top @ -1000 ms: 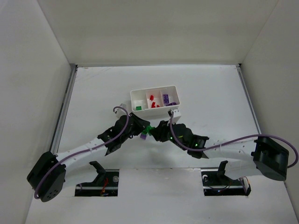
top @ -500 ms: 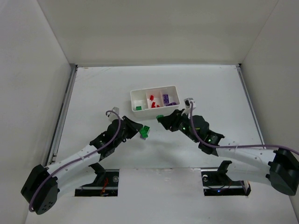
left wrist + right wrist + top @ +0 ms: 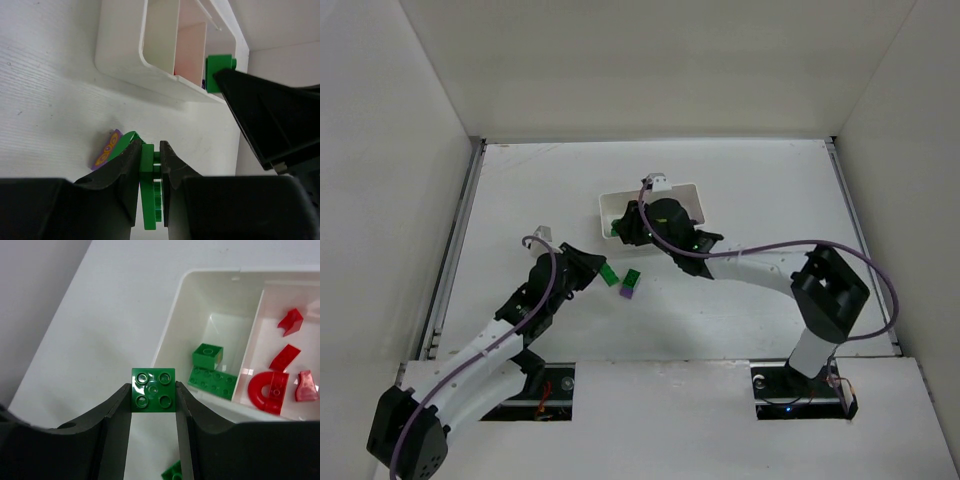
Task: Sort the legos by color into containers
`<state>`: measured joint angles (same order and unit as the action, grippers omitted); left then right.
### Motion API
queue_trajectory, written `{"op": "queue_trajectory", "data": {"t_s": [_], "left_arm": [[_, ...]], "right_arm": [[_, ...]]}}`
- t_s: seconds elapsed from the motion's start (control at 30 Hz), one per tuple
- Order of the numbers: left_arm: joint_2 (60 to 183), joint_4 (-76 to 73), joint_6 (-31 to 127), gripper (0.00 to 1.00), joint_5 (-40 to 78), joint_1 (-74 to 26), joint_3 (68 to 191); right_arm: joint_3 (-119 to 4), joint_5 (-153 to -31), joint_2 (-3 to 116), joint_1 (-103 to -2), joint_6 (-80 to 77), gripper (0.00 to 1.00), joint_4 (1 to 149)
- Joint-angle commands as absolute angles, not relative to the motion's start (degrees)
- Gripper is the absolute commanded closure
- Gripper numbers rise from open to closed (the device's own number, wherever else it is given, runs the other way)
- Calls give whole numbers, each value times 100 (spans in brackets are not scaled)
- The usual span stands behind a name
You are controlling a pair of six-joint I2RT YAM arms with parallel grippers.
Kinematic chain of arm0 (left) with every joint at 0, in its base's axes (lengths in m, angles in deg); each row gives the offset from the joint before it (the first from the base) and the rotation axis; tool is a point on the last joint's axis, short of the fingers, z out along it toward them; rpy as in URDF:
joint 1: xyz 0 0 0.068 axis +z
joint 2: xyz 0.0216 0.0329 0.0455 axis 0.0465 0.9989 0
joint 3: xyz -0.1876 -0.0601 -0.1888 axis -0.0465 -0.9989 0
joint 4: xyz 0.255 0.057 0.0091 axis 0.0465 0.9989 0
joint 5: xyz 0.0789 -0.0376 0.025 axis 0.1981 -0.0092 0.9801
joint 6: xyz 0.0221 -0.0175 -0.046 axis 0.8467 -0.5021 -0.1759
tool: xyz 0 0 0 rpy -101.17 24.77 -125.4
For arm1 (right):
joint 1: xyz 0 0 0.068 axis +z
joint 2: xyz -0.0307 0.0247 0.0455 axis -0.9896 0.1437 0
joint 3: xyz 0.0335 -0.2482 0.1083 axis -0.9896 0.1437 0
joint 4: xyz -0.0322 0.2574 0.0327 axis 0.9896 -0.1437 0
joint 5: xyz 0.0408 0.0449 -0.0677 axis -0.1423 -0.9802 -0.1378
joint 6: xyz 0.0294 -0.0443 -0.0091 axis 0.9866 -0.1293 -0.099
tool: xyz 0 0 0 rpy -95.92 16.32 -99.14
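Observation:
My right gripper (image 3: 153,392) is shut on a green square brick (image 3: 153,390) and holds it above the outer left edge of the white tray (image 3: 172,335). The tray's left compartment holds two green bricks (image 3: 212,382). The middle compartment holds several red pieces (image 3: 267,390). My left gripper (image 3: 150,150) is shut on a thin green brick (image 3: 148,195), held on edge above the table. In the top view the left gripper (image 3: 603,270) is left of a purple brick (image 3: 626,293) with a green brick (image 3: 631,278) against it. The right gripper (image 3: 620,232) covers much of the tray (image 3: 690,190).
White walls enclose the table on the left, back and right. In the left wrist view the purple brick (image 3: 106,150) lies just left of my fingers, and the right gripper's black body (image 3: 270,115) hangs close at the right, in front of the tray (image 3: 130,65).
The right arm has swung up and left from the table to the tray's left end with its green brick. The left arm has drawn back to the left with its green brick.

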<state>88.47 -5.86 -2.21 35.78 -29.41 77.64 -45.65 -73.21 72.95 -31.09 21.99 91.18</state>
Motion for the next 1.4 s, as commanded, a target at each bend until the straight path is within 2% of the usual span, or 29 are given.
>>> {"op": "queue_trajectory", "data": {"t_s": [0.0,0.1,0.23,0.33,0.47,0.73,0.8,1.2,1.37], "left_arm": [[8941,-740,-13,91,3456,-2840,7754],[9020,-784,66,90,3438,-2770,7877],[9090,-828,163,90,3456,-2700,8017],[9196,-915,198,90,3482,-2673,8123],[9441,-1179,268,90,3552,-2656,8333],[10364,-1540,1093,90,4105,-2506,9317],[10557,-1566,1287,90,4343,-2498,9502],[11682,-1672,2333,90,5038,-2295,10469],[12210,-1733,2711,90,5196,-2365,10777]], "right_arm": [[-5188,-7135,7693,-3186,1863,67,8842],[-5443,-6924,7966,-3230,1863,62,8780],[-5628,-6888,8125,-3265,1836,37,8763],[-5532,-6897,7950,-3292,1836,29,8798],[-4831,-6871,7301,-3380,1959,33,9043],[-2888,-6625,5710,-3380,2460,68,9492],[-2571,-6563,5358,-3371,2495,72,9440],[-1481,-6370,3591,-3336,2267,70,8877],[-1199,-6265,3370,-3336,2276,63,8965]]}}
